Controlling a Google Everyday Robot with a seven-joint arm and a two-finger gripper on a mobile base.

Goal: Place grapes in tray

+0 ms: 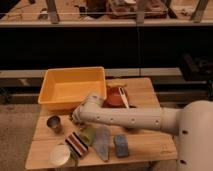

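The hand [76, 118] is low on the desk [147, 145], beside the tray [50, 95], pressed together. I can't see the grapes; maybe they're underneath. I think it's grabbing, and reopening comes next.

Off-white arm [125, 118]: smooth tube, a row of small dark dots along its side (screws or holes, cannot tell), rounded joint caps, bulky white shoulder [197, 137]; gripper [77, 118], fingers closed, just before the tray [57, 105].
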